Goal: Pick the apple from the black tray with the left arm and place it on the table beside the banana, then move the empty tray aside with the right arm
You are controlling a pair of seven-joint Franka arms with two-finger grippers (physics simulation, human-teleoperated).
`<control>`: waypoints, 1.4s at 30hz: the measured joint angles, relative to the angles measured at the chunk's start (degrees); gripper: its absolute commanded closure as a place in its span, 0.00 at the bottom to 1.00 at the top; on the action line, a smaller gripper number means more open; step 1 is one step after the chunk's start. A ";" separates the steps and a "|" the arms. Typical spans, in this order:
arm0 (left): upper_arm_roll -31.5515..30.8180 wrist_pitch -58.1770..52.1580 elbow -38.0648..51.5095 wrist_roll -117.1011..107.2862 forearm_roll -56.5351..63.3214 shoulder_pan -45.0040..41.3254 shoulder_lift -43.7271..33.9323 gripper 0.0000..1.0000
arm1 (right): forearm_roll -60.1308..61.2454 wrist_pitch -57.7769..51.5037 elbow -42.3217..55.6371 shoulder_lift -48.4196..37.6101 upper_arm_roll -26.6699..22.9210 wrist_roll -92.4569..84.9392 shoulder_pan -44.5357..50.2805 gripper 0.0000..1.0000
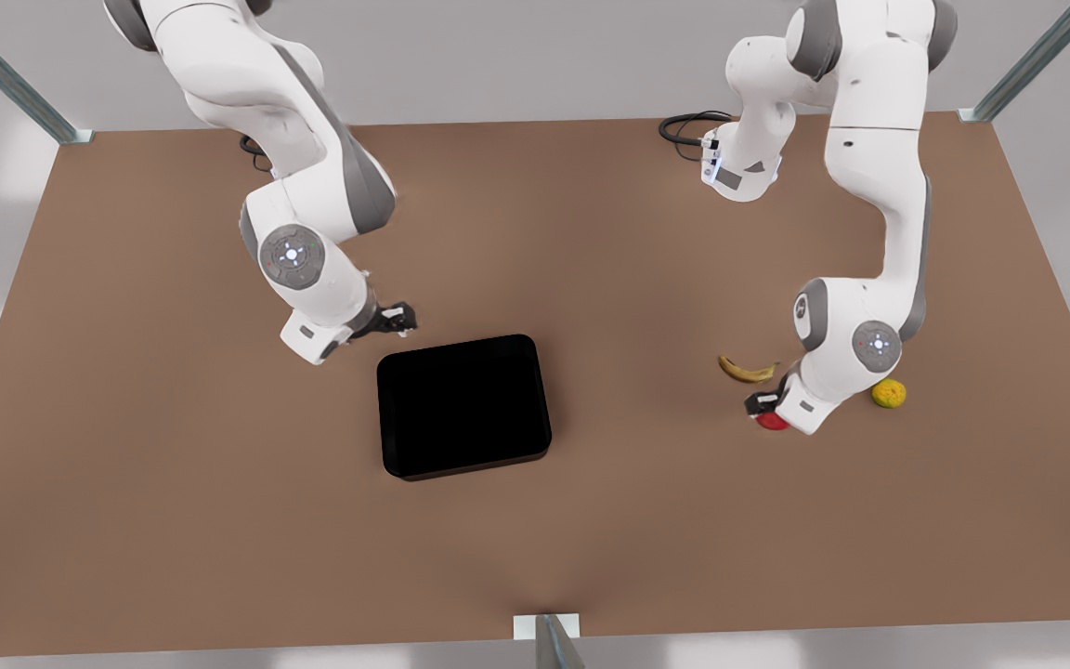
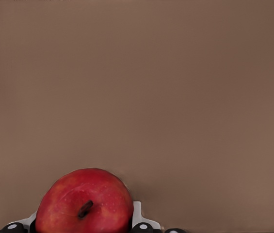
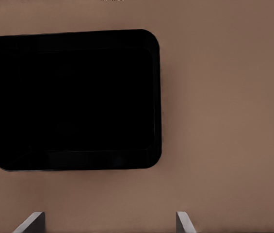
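Note:
The red apple (image 1: 772,421) sits low over the table just in front of the banana (image 1: 747,371), at the front view's right. My left gripper (image 1: 766,409) is shut on the apple (image 2: 84,204), with a finger on either side. The black tray (image 1: 463,406) lies empty in the middle of the table. My right gripper (image 1: 400,319) hovers just beyond the tray's far left corner in the front view. In the right wrist view its fingers (image 3: 30,222) stand wide open with nothing between them, and the tray (image 3: 73,99) lies ahead of them.
A yellow round fruit (image 1: 889,393) lies on the table just to the right of the left arm's wrist in the front view. A black cable (image 1: 688,127) coils at the table's far edge. Bare brown table (image 1: 219,520) stretches around the tray.

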 measured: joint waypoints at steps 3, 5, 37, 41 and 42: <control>1.90 2.80 -1.13 8.26 -0.19 0.13 2.15 0.22 | 1.20 7.24 -1.33 2.54 -0.49 2.66 -1.30 0.00; 2.12 4.70 -1.30 12.99 -0.28 0.08 4.17 0.22 | 0.95 12.29 -1.48 4.50 -0.55 4.19 -1.28 0.00; 3.31 -27.37 20.44 12.07 3.67 -3.74 -8.67 0.00 | -4.75 32.41 -7.43 17.19 -2.20 -11.36 -2.32 0.00; 3.33 -27.72 20.41 10.04 3.94 -3.73 -8.76 0.00 | -4.79 32.55 -7.37 19.09 -2.08 -12.63 -2.37 0.01; 3.33 -27.78 20.39 9.60 3.97 -3.73 -8.76 0.00 | -4.79 32.68 -7.31 19.50 -1.99 -12.89 -2.37 0.01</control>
